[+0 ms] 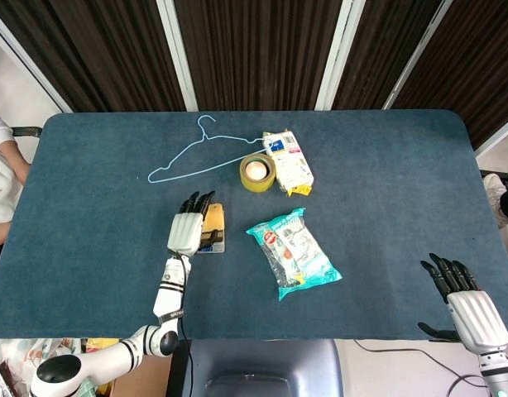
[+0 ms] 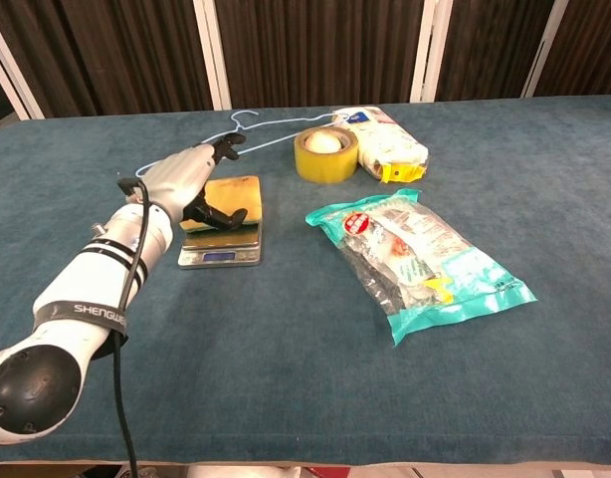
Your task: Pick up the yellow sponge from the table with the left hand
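Note:
The yellow sponge [image 1: 214, 218] lies flat on top of the small silver scale [image 1: 211, 246], left of the table's middle. In the chest view the sponge [image 2: 236, 192] covers most of the scale [image 2: 221, 255]. My left hand [image 1: 188, 231] hovers over the scale's left side with its fingers stretched out straight and apart. Its dark thumb lies against the sponge's near left edge, and the fingers no longer wrap the sponge. In the chest view the left hand [image 2: 186, 179] hides the sponge's left part. My right hand [image 1: 467, 304] stays off the table's near right corner, fingers spread, holding nothing.
A light blue wire hanger [image 1: 196, 155] lies behind the scale. A yellow tape roll [image 1: 256, 172] and a white packet [image 1: 289, 164] sit at the back centre. A green-edged plastic bag [image 1: 294, 252] lies just right of the scale.

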Action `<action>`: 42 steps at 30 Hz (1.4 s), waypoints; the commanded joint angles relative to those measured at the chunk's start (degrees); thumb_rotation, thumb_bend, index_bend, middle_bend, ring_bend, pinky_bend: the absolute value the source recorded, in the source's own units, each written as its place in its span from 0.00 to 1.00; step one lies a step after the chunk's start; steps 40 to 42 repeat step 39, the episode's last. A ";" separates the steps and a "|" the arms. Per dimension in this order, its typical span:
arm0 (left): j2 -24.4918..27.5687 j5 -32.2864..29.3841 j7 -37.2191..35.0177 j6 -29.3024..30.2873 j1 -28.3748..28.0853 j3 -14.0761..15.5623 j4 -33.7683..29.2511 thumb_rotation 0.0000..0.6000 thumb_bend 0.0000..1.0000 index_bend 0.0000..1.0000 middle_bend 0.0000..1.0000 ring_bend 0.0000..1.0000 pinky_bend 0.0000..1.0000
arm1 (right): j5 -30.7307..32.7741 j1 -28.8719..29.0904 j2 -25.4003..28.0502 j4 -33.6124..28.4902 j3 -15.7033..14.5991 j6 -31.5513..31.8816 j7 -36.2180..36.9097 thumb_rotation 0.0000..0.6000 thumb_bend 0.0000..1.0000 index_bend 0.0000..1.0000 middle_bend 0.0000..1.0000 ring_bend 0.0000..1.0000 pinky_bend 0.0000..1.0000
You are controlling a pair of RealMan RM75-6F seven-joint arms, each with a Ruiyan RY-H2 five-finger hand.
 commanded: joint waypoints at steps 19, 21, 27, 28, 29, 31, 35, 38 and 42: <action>22.54 22.35 0.63 22.84 18.33 25.19 -27.59 1.00 0.33 0.00 0.07 0.02 0.11 | -0.87 0.16 -0.81 -0.28 -0.32 -0.61 -2.00 1.00 0.19 0.00 0.00 0.00 0.00; 27.26 25.98 -0.87 26.13 21.90 30.79 -29.13 1.00 0.33 0.00 0.06 0.01 0.08 | -0.93 0.16 -1.08 -0.62 -0.43 -0.80 -2.74 1.00 0.20 0.00 0.00 0.00 0.00; 34.51 28.40 -8.27 36.70 33.95 38.94 -20.29 1.00 0.33 0.00 0.01 0.00 0.02 | -1.95 -0.32 -1.98 -1.37 -0.71 0.00 -5.27 1.00 0.19 0.00 0.00 0.00 0.00; 35.77 28.13 -8.32 36.44 34.47 38.99 -20.58 1.00 0.33 0.00 0.01 0.00 0.02 | -2.10 -0.23 -2.30 -1.54 -0.73 -0.17 -5.75 1.00 0.19 0.00 0.00 0.00 0.00; 36.23 27.90 -8.97 37.01 34.77 38.26 -21.16 1.00 0.33 0.00 0.00 0.00 0.02 | -2.26 -0.15 -2.50 -1.67 -0.79 -0.34 -6.03 1.00 0.19 0.00 0.00 0.00 0.00; 36.96 27.55 -9.65 37.22 35.20 37.00 -21.75 1.00 0.33 0.00 0.00 0.00 0.02 | -2.73 -0.01 -2.87 -1.83 -0.96 -0.63 -6.90 1.00 0.19 0.00 0.00 0.00 0.00; 37.35 28.19 -9.55 36.29 35.25 35.57 -21.95 1.00 0.33 0.00 0.00 0.00 0.02 | -2.89 0.10 -3.09 -1.85 -1.17 -1.05 -7.57 1.00 0.19 0.00 0.00 0.00 0.00; 37.32 28.29 -9.42 34.72 35.21 34.77 -21.83 1.00 0.33 0.00 0.00 0.00 0.02 | -2.24 0.18 -3.15 -1.76 -0.87 -1.15 -7.51 1.00 0.19 0.00 0.00 0.00 0.00; 37.31 28.24 -9.49 34.30 35.24 34.52 -21.84 1.00 0.33 0.00 0.00 0.00 0.02 | -2.10 0.21 -3.14 -1.72 -0.82 -1.22 -7.48 1.00 0.19 0.00 0.00 0.00 0.00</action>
